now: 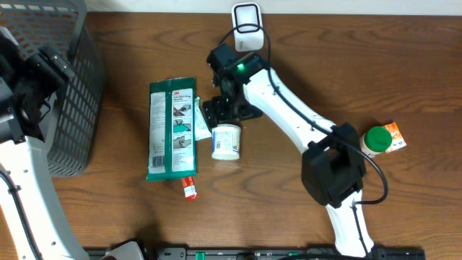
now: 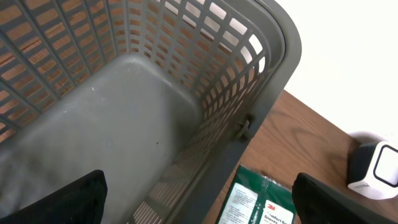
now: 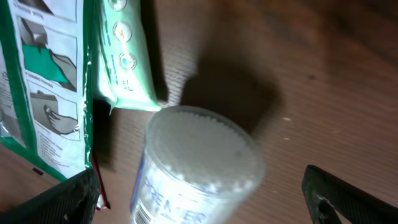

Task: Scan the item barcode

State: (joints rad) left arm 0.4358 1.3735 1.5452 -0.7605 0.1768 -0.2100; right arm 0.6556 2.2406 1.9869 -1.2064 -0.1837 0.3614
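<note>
A clear round tub of cotton swabs [image 1: 226, 141] lies on the wooden table just right of a green glove pack [image 1: 172, 128] and a mint-green tube [image 1: 201, 119]. My right gripper [image 1: 221, 117] hovers over the tub's far end. In the right wrist view the tub [image 3: 199, 168] lies between the wide-apart jaws of the open right gripper [image 3: 205, 202], touching neither finger. A white barcode scanner [image 1: 246, 27] stands at the table's far edge. My left gripper [image 1: 42, 72] is open above the grey basket [image 1: 76, 108]; in the left wrist view it [image 2: 199, 205] holds nothing.
A green-lidded bottle [image 1: 375, 141] and an orange box [image 1: 394, 135] sit at the right. A small red item [image 1: 189, 188] lies below the glove pack. The left wrist view shows the basket's wall [image 2: 249, 93], the glove pack [image 2: 261, 202] and the scanner [image 2: 376, 165].
</note>
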